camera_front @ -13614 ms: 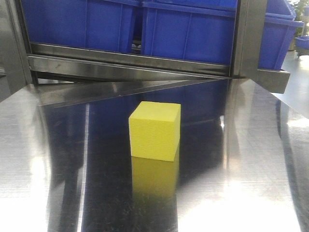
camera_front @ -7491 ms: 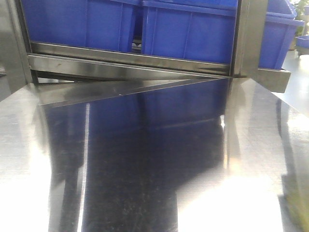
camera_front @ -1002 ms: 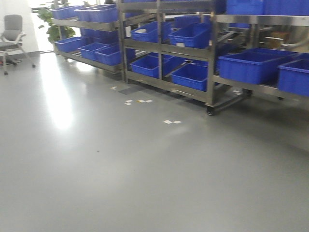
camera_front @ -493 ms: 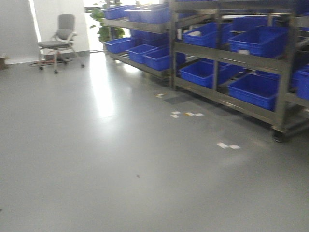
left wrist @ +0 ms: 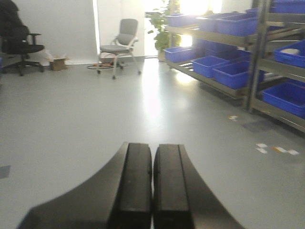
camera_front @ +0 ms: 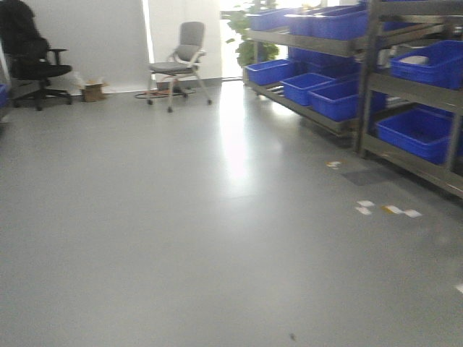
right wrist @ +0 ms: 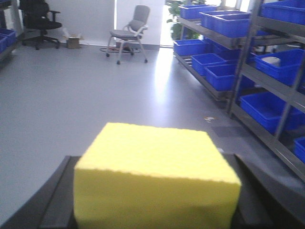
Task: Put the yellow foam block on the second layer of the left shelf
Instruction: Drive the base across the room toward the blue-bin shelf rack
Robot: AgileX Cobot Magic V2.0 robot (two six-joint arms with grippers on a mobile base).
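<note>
The yellow foam block [right wrist: 155, 174] fills the lower middle of the right wrist view. My right gripper [right wrist: 155, 200] is shut on it, with a black finger [right wrist: 57, 200] on each side, and carries it above the grey floor. My left gripper [left wrist: 152, 183] is shut and empty, its two black fingers [left wrist: 136, 186] pressed together. Metal shelf racks with blue bins [camera_front: 427, 130] stand along the right in the front view. No gripper or block shows in the front view.
Grey floor [camera_front: 181, 217] stretches ahead. A grey office chair [camera_front: 181, 61] and a black chair [camera_front: 32, 61] stand by the far white wall, with a small cardboard box [camera_front: 92, 91] between them. Paper scraps [camera_front: 383, 210] lie on the floor near the racks. A potted plant [camera_front: 249, 32] stands behind.
The view has swung left: the racks have slid to the right edge, and the black chair has come into view. Earlier the block sat on a steel table, then was gone.
</note>
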